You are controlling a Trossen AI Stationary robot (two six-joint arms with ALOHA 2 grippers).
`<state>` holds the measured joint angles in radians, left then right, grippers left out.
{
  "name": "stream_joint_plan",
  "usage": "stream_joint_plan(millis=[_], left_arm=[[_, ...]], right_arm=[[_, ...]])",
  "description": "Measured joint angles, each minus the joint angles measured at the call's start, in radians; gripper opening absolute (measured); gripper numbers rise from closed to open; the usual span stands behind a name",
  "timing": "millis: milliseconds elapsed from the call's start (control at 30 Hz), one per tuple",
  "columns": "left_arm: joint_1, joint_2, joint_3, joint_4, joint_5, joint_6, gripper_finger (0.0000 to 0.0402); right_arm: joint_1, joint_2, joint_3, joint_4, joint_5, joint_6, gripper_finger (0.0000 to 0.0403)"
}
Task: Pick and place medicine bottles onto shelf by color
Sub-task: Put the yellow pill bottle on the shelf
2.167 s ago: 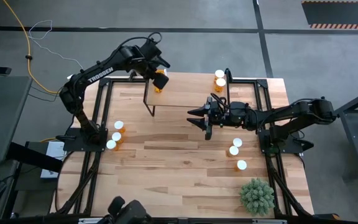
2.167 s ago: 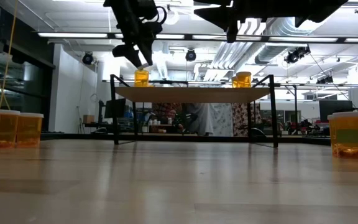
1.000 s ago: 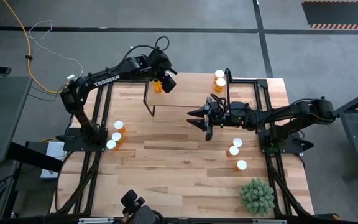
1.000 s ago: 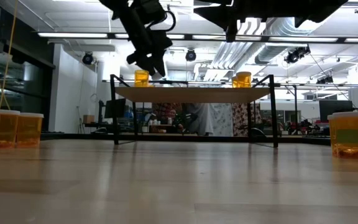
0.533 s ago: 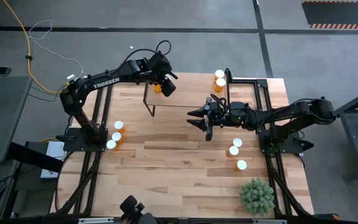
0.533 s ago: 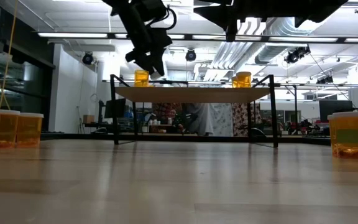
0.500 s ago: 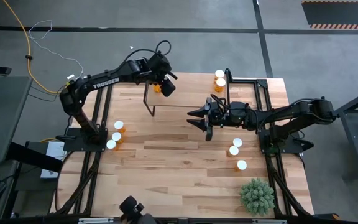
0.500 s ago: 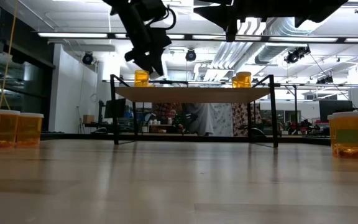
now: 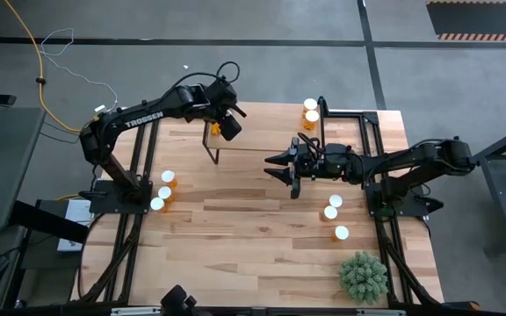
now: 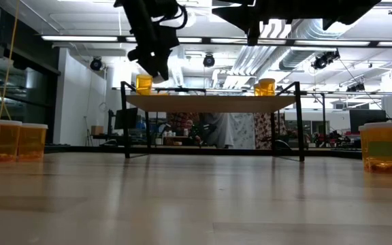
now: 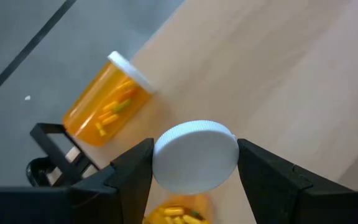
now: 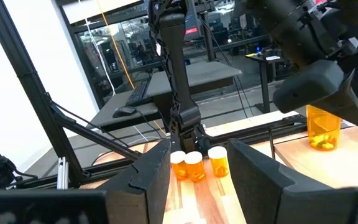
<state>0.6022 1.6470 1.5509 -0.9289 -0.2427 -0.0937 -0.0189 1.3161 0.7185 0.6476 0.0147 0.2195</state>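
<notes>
Your left gripper (image 11: pixel 194 177) grips a pill bottle (image 11: pixel 195 155) beside another on the shelf (image 9: pixel 244 130)'s left end. Lower it upright, then release. The right gripper (image 9: pixel 281 167) waits, jaws wide.

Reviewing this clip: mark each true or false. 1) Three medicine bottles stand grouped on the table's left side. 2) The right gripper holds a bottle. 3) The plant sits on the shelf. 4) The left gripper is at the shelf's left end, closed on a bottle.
1) True: three medicine bottles stand together there.
2) False: the right gripper is open and empty, in front of the shelf.
3) False: the plant stands on the table, at its near right corner.
4) True: the left gripper flanks a white-capped bottle.
</notes>
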Motion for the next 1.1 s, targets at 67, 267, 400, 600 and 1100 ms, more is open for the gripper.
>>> stream_joint_plan(millis=[67,267,400,600,1100], left_arm=[[-0.01,-0.002,0.0,0.006,0.0,0.0,0.0207],[-0.03,-0.036,0.0,0.017,0.022,0.0,0.0207],[-0.082,-0.092,0.001,0.018,0.062,0.012,0.0207],[-0.255,-0.15,0.001,0.057,0.034,0.084,0.0207],[-0.618,-0.141,-0.23,0.342,-0.489,0.444,0.0207]], right_arm=[[0.0,0.0,0.0,0.0,0.0,0.0,0.0152],[0.0,0.0,0.0,0.0,0.0,-0.004,0.0152],[0.0,0.0,0.0,0.0,0.0,-0.03,0.0152],[0.0,0.0,0.0,0.0,0.0,-0.056,0.0152],[0.0,0.02,0.0,-0.011,0.0,0.053,0.0152]])
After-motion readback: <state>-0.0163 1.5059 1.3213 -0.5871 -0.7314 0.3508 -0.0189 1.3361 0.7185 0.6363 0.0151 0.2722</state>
